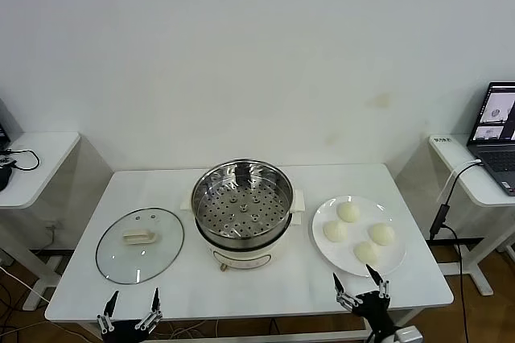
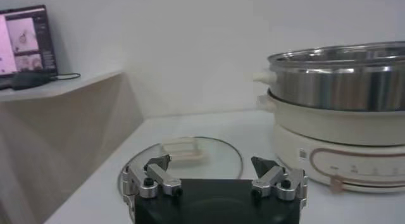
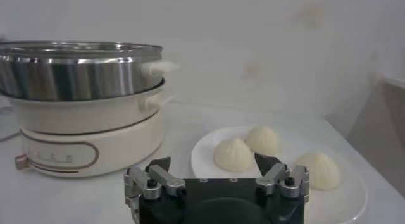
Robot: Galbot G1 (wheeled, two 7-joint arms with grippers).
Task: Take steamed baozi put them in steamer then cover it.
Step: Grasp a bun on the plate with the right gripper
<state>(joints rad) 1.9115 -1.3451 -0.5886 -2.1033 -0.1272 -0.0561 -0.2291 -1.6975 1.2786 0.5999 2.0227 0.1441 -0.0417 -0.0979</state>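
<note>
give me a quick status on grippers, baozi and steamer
Left gripper and right gripper open, empty, at near table edge. Four baozi on plate. Steamer uncovered, cover beside it. Nothing in the way.

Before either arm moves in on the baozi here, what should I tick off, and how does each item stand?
1. Steamer uncovered, perforated tray free: ok.
2. Four baozi on the plate, apart from each other: ok.
3. Lid flat on the table, on the steamer's left, handle up: ok.
4. Right gripper open, holding nothing, at the near edge by the plate: ok.
5. Left gripper open, holding nothing, near the lid: ok.
6. Steamer switched on or hot: cannot tell.
</note>
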